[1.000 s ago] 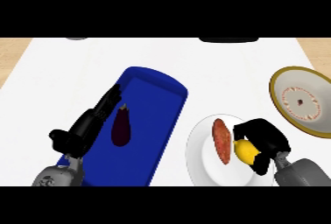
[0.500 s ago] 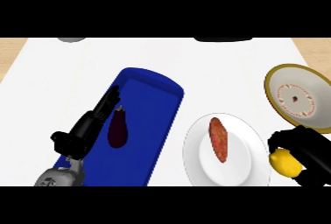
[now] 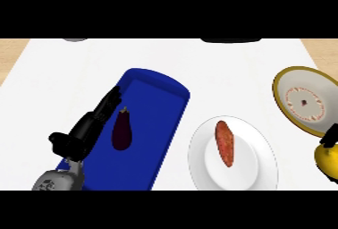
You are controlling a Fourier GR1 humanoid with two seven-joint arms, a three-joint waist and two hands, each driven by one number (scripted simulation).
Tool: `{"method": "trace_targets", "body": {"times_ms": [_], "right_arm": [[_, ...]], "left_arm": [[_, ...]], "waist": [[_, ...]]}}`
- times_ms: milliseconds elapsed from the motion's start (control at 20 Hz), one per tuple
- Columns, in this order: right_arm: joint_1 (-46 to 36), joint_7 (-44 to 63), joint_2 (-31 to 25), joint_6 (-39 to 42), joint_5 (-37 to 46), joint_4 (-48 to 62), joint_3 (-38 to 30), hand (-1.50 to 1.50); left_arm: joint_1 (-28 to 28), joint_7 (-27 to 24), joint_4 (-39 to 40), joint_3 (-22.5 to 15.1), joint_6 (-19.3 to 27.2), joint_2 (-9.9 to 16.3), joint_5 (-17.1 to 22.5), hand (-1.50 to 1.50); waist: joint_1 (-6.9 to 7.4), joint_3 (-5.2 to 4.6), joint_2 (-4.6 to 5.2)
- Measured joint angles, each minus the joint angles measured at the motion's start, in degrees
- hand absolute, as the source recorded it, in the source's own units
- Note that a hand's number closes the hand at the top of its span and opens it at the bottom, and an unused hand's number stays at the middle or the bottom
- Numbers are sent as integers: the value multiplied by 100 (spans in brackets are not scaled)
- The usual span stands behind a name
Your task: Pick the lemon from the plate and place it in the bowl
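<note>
The lemon (image 3: 327, 160) sits at the far right edge of the view, off the white plate (image 3: 254, 176) and in the air just right of it, below the near rim of the bowl (image 3: 285, 89). Only part of it shows. A few black fingers of the right hand (image 3: 328, 139) lie over its top and another dark bit shows under it, so the hand looks curled round the fruit, though most of the hand is cut off by the edge.

On the plate only a reddish, elongated vegetable (image 3: 225, 143) is left, lying lengthwise near the middle. The bowl, yellow-rimmed with a pale patterned inside, stands just beyond and to the right of the plate, the two close together but not plainly touching.

To my eye the picking is done: the lemon is clear of the plate and carried. What is left is to bring it over the bowl's opening, a short way farther off, lower it and let go.

Further left a long blue tray (image 3: 155, 129) lies on the white counter (image 3: 59, 80) with a dark eggplant (image 3: 121, 132) on it. The left hand (image 3: 89, 127) rests along the tray's left side, fingers fairly straight, holding nothing.
</note>
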Motion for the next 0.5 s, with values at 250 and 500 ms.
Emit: {"method": "trace_targets", "body": {"times_ms": [250,500], "right_arm": [[-574,38,-22,291,-112,778,-485,150],[-1236,-223,100,-178,469,1756,-637,150]], "left_arm": [[69,12,-104,-184,41,-148,-156,0],[10,19,-85,-104,-128,-94,-49,0]], "waist": [[124,1,21],[200,5,40]]}}
